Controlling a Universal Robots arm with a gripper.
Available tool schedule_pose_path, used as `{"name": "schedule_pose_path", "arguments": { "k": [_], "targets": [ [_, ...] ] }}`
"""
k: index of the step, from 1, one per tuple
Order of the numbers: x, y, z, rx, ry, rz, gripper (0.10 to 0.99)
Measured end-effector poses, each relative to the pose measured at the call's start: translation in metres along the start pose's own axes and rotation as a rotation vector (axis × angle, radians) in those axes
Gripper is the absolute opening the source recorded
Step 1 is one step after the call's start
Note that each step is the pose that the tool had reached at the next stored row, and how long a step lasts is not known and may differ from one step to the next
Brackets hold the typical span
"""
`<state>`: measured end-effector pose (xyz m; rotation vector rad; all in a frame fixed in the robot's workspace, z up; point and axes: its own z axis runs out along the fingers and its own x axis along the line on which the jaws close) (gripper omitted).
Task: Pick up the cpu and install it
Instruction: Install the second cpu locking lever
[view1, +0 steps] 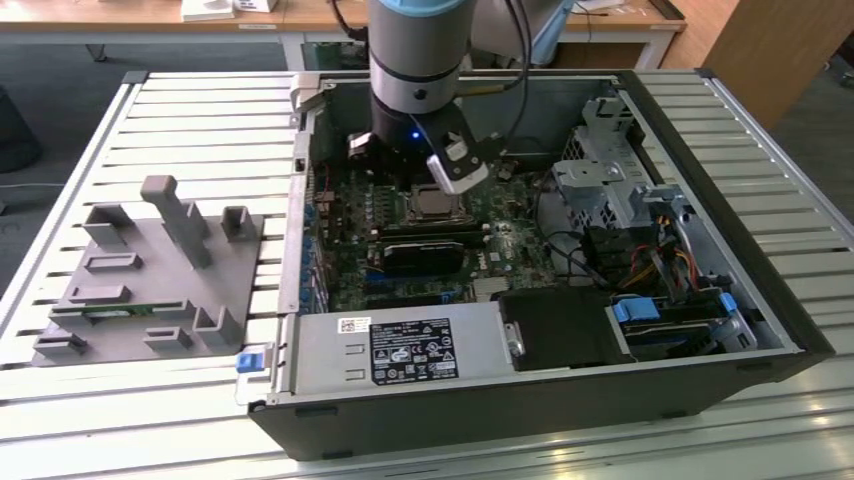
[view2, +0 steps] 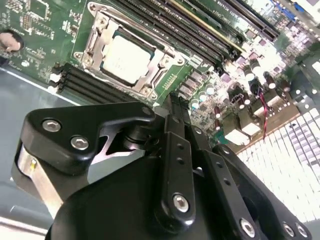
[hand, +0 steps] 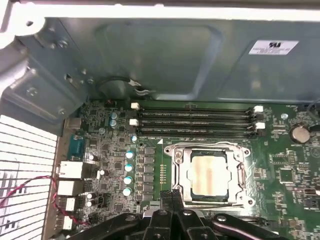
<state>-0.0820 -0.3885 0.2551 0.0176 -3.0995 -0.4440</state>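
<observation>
The cpu (view1: 434, 203) is a small silvery square chip lying flat in the metal-framed socket on the green motherboard (view1: 521, 235) inside the open computer case. Both wrist views show the cpu (view2: 125, 59) (hand: 210, 175) seated level in that frame. My gripper (view1: 451, 180) hangs just above and slightly beside the socket. Its black fingertips (hand: 172, 196) are pressed together with nothing between them, a short way off the socket's edge. The gripper (view2: 177, 107) touches neither the chip nor the board.
Empty memory slots (hand: 195, 120) run beside the socket. A black block (view1: 427, 250) lies on the board nearer the power supply (view1: 400, 350). Drive cage (view1: 601, 170) and cables (view1: 654, 260) fill the case's right. A grey fixture tray (view1: 147, 270) sits at the exterior view's left.
</observation>
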Motion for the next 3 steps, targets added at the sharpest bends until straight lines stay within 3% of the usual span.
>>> {"name": "schedule_pose_path", "arguments": {
  "k": [3],
  "targets": [
    [0.0001, 0.0018, -0.0062, 0.0, 0.0001, 0.0, 0.106]
  ]
}}
